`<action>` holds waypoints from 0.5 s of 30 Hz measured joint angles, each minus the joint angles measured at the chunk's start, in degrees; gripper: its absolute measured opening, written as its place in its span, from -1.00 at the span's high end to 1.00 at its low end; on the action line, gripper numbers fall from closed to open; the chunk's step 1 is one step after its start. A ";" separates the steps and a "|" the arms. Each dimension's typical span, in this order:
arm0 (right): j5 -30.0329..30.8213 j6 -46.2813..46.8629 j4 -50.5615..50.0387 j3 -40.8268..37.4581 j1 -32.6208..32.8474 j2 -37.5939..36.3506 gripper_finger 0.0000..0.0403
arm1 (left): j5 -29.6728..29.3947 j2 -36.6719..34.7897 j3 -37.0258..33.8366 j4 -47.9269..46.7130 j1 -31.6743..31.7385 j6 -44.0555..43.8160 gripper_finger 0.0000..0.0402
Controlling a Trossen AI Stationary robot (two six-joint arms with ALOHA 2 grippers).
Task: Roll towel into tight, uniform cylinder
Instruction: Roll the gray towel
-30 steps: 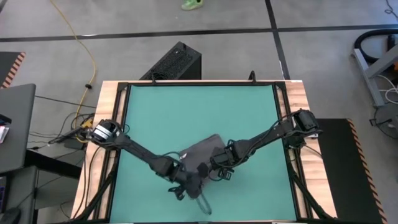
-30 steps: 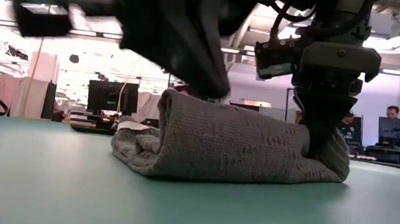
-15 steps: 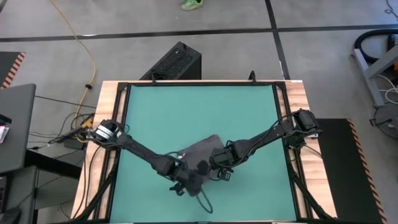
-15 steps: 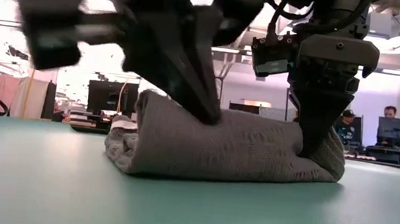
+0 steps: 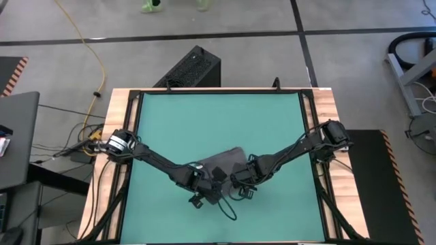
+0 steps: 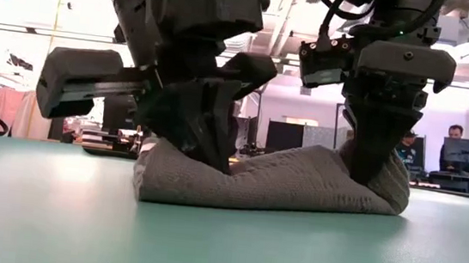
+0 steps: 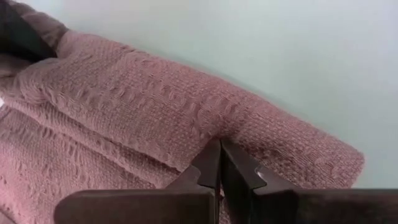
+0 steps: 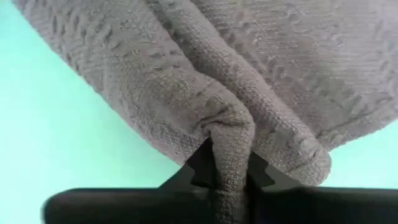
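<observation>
Two pincers press a knobbly, ribbed-knit towel (image 6: 281, 183) into a squat roll.

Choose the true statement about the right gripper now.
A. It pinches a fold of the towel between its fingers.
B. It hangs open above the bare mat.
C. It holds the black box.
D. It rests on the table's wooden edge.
A: in the right wrist view, a ridge of the towel sits squeezed between the fingers of the right gripper.

Four cameras, one shared subject
Overhead looks straight down; low looks level across the table; both wrist cameras sit close on the towel (image 6: 273, 183).
</observation>
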 joint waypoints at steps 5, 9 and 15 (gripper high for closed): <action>4.03 0.04 -7.17 0.05 0.90 -0.16 0.44 | 0.81 -0.18 -1.82 1.10 0.19 -1.45 1.00; 8.49 -0.51 -12.93 0.07 2.64 -1.64 0.36 | 1.46 -0.16 -2.61 2.25 0.30 -2.09 1.00; 17.59 -0.79 -18.03 -0.04 6.82 -8.15 0.34 | 1.67 -0.05 -2.65 2.05 0.46 -1.91 1.00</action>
